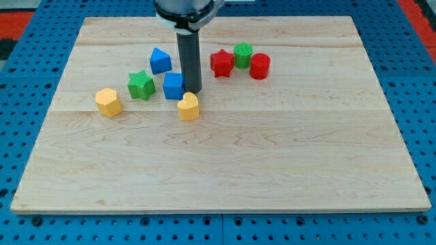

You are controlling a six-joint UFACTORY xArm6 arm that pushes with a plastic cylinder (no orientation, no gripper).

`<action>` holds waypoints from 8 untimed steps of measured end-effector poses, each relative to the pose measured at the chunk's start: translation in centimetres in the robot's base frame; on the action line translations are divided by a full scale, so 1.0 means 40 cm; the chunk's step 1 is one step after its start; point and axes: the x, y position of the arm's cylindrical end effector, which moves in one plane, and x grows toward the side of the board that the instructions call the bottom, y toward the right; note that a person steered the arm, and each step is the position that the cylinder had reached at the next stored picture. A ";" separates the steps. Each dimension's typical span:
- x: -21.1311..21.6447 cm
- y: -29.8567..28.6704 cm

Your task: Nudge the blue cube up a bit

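Note:
The blue cube [173, 86] sits on the wooden board [225, 156], left of centre in the upper half. My tip [193, 91] stands right against the cube's right side. A yellow heart-shaped block [189, 107] lies just below the tip and the cube's lower right corner, very close to both. A second blue block [160, 60], triangular, lies above and left of the cube.
A green star [141, 84] lies left of the cube. A yellow hexagon-like block [108, 102] lies further left. A red star [221, 63], a green cylinder [242, 54] and a red cylinder [259, 66] cluster at the upper right of the tip.

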 end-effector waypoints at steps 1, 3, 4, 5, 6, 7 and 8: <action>0.028 -0.029; -0.034 -0.099; -0.042 -0.099; -0.027 -0.099; 0.078 -0.121; 0.086 -0.171; 0.023 -0.189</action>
